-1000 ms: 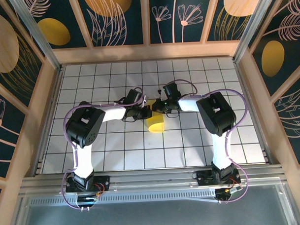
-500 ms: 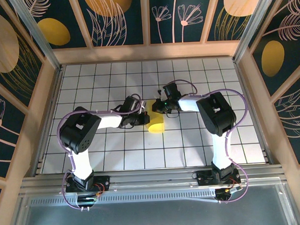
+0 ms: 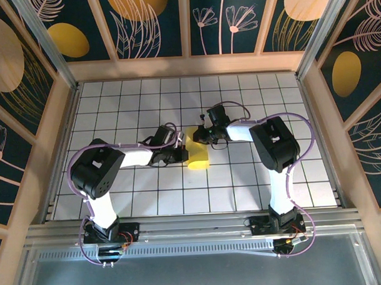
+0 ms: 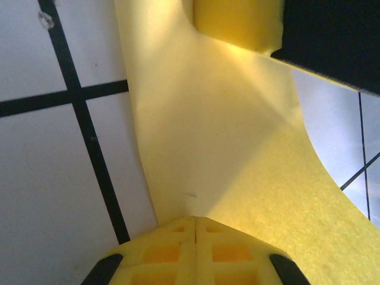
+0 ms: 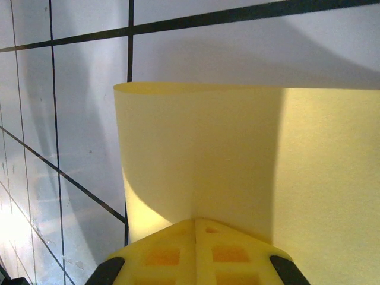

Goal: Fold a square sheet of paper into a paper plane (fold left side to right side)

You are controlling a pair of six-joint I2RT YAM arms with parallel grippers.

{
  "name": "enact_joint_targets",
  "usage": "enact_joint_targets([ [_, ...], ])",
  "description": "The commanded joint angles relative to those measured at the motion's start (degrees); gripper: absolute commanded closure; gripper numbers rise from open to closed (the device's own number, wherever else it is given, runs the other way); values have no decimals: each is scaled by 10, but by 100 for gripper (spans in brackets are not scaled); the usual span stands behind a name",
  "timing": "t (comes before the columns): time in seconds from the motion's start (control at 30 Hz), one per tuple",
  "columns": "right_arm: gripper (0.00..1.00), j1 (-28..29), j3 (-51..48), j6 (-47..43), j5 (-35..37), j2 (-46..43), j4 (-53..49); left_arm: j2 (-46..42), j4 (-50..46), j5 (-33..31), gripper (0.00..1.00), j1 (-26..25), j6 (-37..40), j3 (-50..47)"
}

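On the white gridded bench [image 3: 242,184], the left arm [image 3: 98,174] has swung its elbow outward and nearer over the last second. That has drawn the left tool [image 3: 179,154] closer in beside the sheet of paper [image 3: 198,157], while the right tool [image 3: 201,136] has kept its place at the far edge. The sheet lies mid-bench between them, bowed into a curl. The right tool is pinched tight on a paper edge, while the left slides shut along the paper's left side. I judge the left-to-right fold underway, not yet creased
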Motion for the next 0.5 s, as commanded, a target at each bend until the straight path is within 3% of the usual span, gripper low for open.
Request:
enact_joint_targets([
  [0.0, 100, -8, -8, -10, 59, 30, -57, -11, -90, 30, 97, 8, -10, 18],
  [0.23, 100, -4, -3, -9, 61, 32, -58, 28, -81, 62, 97, 14, 4, 82],
  [0.47, 100, -2, 8, -12, 62, 38, -66, 77, -44, 83, 97, 13, -5, 87],
])
